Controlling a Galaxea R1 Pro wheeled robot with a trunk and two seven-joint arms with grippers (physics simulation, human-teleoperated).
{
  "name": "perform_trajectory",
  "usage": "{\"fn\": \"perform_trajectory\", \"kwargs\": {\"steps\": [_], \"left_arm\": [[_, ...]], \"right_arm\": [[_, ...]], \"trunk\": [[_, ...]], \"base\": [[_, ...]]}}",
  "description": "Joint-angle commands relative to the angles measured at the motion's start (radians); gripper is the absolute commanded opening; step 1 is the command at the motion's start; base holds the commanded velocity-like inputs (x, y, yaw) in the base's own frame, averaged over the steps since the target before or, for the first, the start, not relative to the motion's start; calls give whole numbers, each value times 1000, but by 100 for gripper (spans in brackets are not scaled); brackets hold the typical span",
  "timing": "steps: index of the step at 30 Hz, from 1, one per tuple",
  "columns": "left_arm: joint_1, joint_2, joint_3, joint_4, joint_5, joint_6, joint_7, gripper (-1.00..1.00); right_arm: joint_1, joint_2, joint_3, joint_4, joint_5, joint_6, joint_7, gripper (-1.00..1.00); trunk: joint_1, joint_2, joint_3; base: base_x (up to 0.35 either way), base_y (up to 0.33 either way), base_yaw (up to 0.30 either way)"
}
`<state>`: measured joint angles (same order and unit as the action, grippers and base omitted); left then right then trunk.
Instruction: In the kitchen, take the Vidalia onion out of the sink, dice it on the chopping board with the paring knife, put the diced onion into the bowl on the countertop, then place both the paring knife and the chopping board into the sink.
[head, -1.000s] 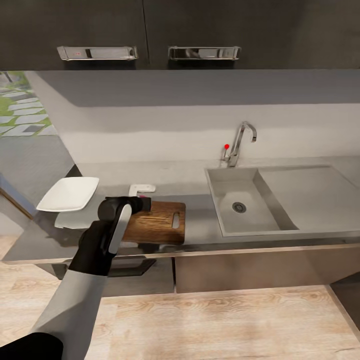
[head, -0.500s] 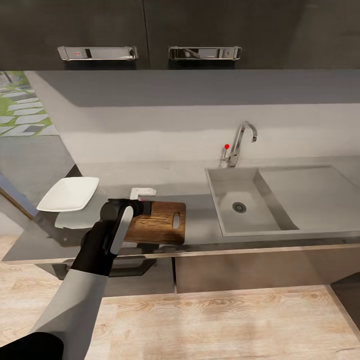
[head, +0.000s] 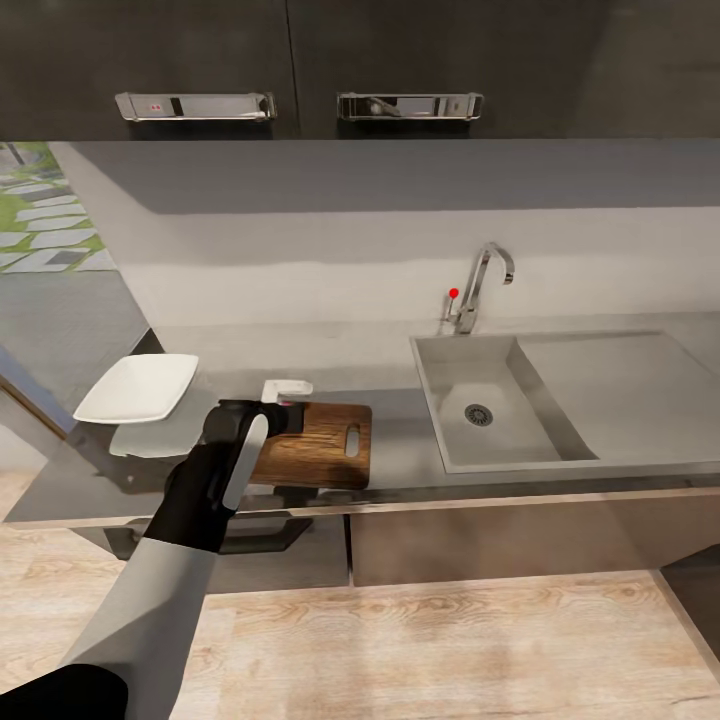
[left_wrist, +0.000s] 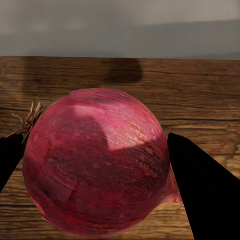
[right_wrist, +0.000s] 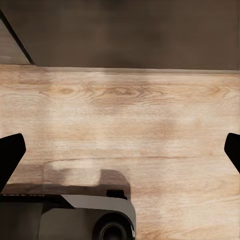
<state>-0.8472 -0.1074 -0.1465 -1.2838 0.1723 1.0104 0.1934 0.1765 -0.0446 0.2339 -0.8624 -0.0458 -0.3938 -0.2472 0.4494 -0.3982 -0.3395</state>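
From the head view we saw the left end effector over the chopping board's left end, near the board's back edge. The left wrist view showed its fingers clamped on the Vidalia onion, just above the board. In the right wrist view the right end effector stood spread apart over the wood floor.

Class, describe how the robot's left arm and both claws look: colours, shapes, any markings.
The left arm has a pale grey forearm, a black wrist section and a light grey oval panel. The left claw and right claw have plain black, tapered fingers. No markings or cables show.
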Motion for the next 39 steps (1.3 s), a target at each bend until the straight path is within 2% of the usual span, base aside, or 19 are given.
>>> {"fn": "perform_trajectory", "kwargs": {"steps": [1,13,17,22,39], "left_arm": [[-1,0,-1,1,9,3,9,-100],[-1,-3,-1,5,9,3,9,-100],[-18,20,-3,10,4,-4,22,-100],[-18,38,2,9,0,-4,31,-100],[-18,40,-5,10,0,-4,32,-100]], "right_arm": [[0,-1,5,-1,-4,-2,-7,100],[0,-3,7,-1,-3,-3,-4,100],[-20,20,7,21,-3,-16,-4,100],[-23,22,6,41,-3,-19,-2,100],[-23,22,5,43,-3,-20,-1,100]], "trunk": [[1,-2,-2],[1,-2,-2],[1,-2,-2],[1,-2,-2],[1,-2,-2]], "base": [[0,0,0],[0,0,0],[0,0,0],[0,0,0],[0,0,0]]}}
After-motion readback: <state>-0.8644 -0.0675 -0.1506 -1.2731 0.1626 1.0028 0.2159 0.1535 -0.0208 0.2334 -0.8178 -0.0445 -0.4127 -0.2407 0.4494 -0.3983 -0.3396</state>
